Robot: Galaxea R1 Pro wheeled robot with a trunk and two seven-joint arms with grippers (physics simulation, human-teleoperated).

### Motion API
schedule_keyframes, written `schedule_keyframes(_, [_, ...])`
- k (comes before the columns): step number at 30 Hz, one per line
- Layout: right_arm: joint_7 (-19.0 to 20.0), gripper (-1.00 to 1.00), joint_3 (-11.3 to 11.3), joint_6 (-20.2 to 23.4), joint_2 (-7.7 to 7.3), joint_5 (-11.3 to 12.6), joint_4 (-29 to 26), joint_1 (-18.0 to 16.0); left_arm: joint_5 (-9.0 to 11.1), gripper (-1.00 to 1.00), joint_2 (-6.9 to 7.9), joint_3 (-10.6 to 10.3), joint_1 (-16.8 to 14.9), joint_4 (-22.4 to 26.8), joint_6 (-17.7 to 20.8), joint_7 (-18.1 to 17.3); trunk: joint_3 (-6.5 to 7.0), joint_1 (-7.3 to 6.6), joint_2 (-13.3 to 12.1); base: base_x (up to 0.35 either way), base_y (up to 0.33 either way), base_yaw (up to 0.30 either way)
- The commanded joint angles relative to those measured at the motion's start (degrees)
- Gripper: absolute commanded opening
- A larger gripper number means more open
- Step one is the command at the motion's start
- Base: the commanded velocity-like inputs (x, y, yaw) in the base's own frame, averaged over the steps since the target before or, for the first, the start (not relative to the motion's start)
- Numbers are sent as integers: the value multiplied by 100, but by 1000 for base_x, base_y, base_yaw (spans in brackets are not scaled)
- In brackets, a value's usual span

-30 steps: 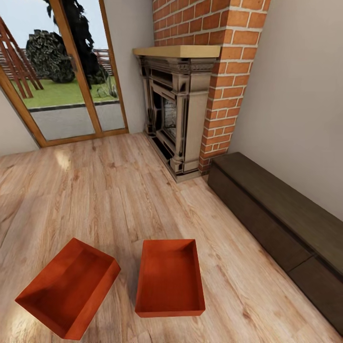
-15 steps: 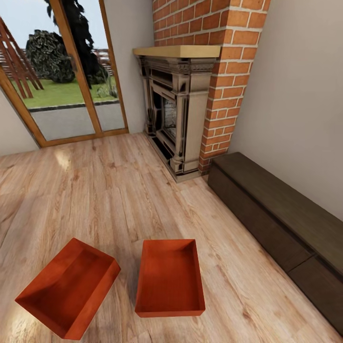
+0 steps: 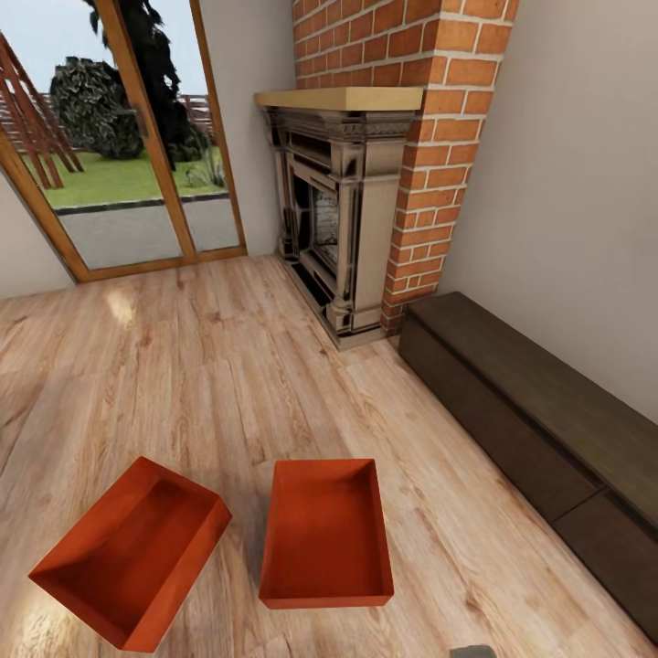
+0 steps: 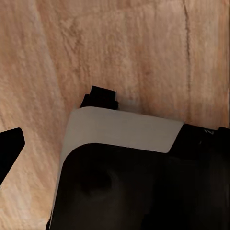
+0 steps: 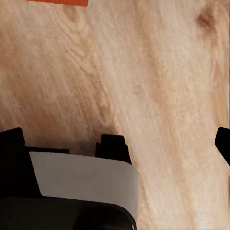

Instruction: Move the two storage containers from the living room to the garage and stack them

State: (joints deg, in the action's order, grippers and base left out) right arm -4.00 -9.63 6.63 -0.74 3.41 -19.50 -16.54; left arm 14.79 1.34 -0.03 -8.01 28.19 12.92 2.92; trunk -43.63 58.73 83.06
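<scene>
Light wood-plank flooring (image 3: 219, 366) runs through the living room, and both storage containers rest on it, low in the head view. The right-hand container (image 3: 326, 535) lies flat and square to the camera, open top up, its four plain walls tapering slightly to the base; the left-hand container (image 3: 128, 565) sits skewed at an angle but also lies flat on the floor. The two lie near each other with bare plank between them; both are empty, lidless, smooth orange-red plastic with crisp edges. Neither is held, so the carry to the garage has, by my judgement, not yet begun; the skewed bin may need a differently angled approach than the square-set one.

Both arms hang low over the planks. In the right wrist view the right gripper (image 5: 120, 139) shows dark fingertips at the two sides of the frame, spread wide with nothing between; a sliver of orange at that frame's edge puts a container close by. In the left wrist view one dark fingertip (image 4: 10, 146) shows beside the arm's white-and-black housing; whether the left claw is apart or together I cannot tell.

Beyond stand a brick fireplace (image 3: 352, 206) with a pale wooden mantel, a long dark low cabinet (image 3: 530, 411) along the plain wall, and wood-framed glass doors (image 3: 119, 137) onto grass.
</scene>
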Motion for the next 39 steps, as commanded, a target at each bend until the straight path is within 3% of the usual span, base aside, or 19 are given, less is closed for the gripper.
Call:
schedule_keyframes(1, [-69,100,-34,74,1,56,-18,-201,20,100,-4,-2,-217,11,186,26,-5,0,2,0,0,0])
schedule_keyframes(6, [-262,100,-8,76,21,71,-27,-760,-51,100,-46,-6,-987,-9,751,28,-5,0,2,0,0,0])
schedule_keyframes(7, [-455,100,5,62,163,80,-22,-1153,-95,100,-149,-19,-1415,-33,1005,31,-5,0,2,0,0,0])
schedule_keyframes(11, [-789,100,8,78,528,81,92,-1908,-294,100,-297,-27,-2156,-257,1156,60,-5,0,2,0,0,0])
schedule_keyframes(12, [-937,100,19,61,696,92,359,-2471,-419,100,-379,-25,-2697,-600,1167,86,-5,0,2,0,0,0])
schedule_keyframes(14, [-988,100,46,32,782,145,535,-2831,-472,100,-456,-24,-3037,-847,1134,94,-5,0,2,0,0,0])
schedule_keyframes(15, [-1013,100,125,-50,841,349,649,-3108,-508,100,-556,-24,-3287,-1011,1051,106,-5,0,2,0,0,0])
schedule_keyframes(17, [-977,100,158,-309,889,580,792,-3255,-588,100,-687,-33,-3425,-1189,669,133,-5,0,2,0,0,0])
schedule_keyframes(22, [-861,100,136,-637,923,601,1198,-3289,-899,100,-687,-41,-3458,-1181,441,191,-5,0,2,0,0,0])
schedule_keyframes(29, [-441,100,135,-1006,930,612,1771,-3294,-966,100,-714,-36,-3462,-1169,34,202,-5,0,2,0,0,0])
schedule_keyframes(34, [-277,100,137,-1093,932,623,2047,-3289,-974,100,-741,-21,-3462,-1230,-509,255,-5,0,2,0,0,0])
schedule_keyframes(39, [-246,100,148,-1225,906,653,2131,-3309,-946,100,-816,-7,-3462,-1165,-637,653,-5,0,2,0,0,0])
